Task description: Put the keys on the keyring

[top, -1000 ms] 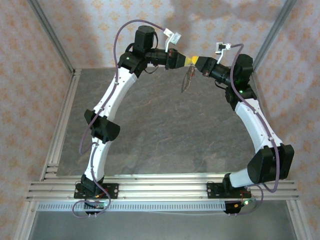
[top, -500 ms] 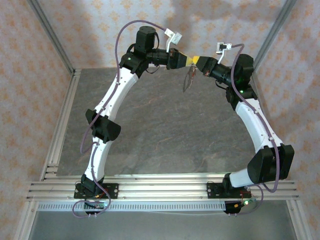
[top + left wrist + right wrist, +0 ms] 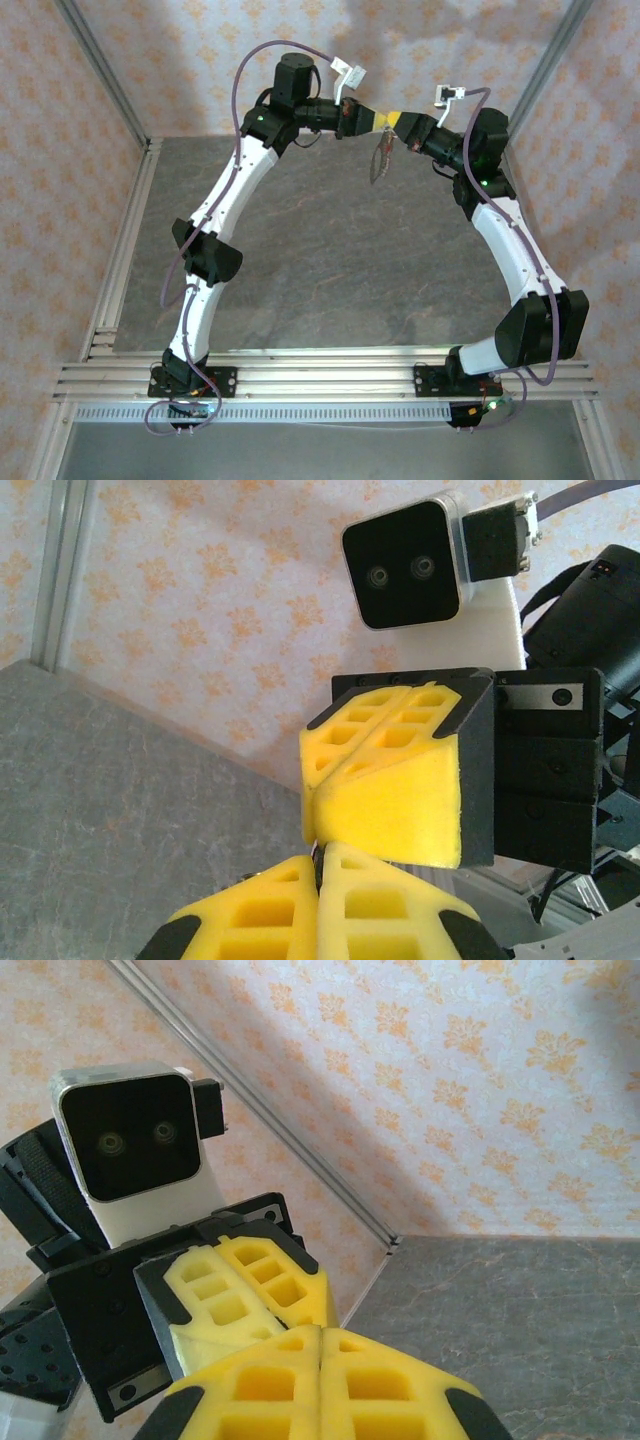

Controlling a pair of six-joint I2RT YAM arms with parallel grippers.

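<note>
My two grippers meet tip to tip, high above the back of the table. The left gripper [image 3: 378,120] is shut, and in its wrist view [image 3: 322,865] a thin dark metal piece [image 3: 322,848] is pinched between the yellow pads. Whether that piece is ring or key I cannot tell. The right gripper [image 3: 398,123] is shut too, pads pressed flat together [image 3: 320,1332]. It touches the left gripper's tips [image 3: 283,1320]. Under the meeting point the keyring [image 3: 378,160] dangles with a reddish bit near its top. The keys cannot be told apart from it.
The grey stone-look table [image 3: 330,260] lies well below both grippers. Patterned walls and an aluminium corner post [image 3: 300,1165] close the back. Rails [image 3: 330,375] run along the near edge by the arm bases.
Both grippers have crept a little to the right and stayed tip to tip. The hanging keyring has swung slightly right with them.
</note>
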